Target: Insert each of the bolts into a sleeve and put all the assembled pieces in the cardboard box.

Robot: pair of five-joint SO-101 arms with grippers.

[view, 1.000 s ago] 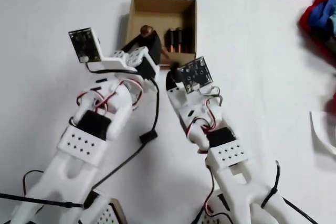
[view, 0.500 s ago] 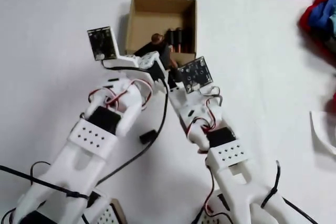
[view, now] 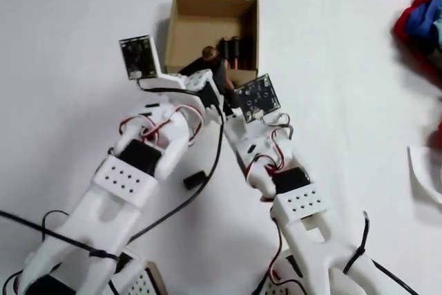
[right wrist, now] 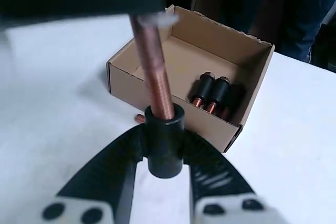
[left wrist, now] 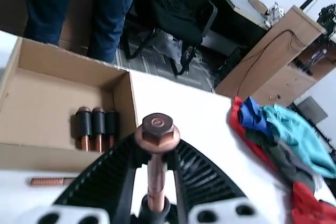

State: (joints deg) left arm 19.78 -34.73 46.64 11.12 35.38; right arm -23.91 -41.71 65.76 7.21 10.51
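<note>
My left gripper (left wrist: 156,148) is shut on a copper bolt (left wrist: 157,132), which stands upright with its hex head on top. The bolt's threaded shaft (right wrist: 153,69) runs down into a black sleeve (right wrist: 164,141), and my right gripper (right wrist: 164,153) is shut on that sleeve. Both grippers meet just in front of the cardboard box (view: 181,20), left gripper (view: 210,67) above right gripper (view: 225,96). Three assembled pieces (view: 231,52) lie side by side in the box's right part. A loose bolt (left wrist: 50,181) lies on the table against the box's front wall.
A heap of coloured cloths (view: 420,17) sits at the table's far right edge, with a white curved object (view: 425,174) nearer along that edge. A black cable (view: 197,177) trails from the left arm across the table between the arms.
The left arm has swung right with the bolt, from the box's left front corner to over the right gripper's sleeve. The right arm has kept still.
</note>
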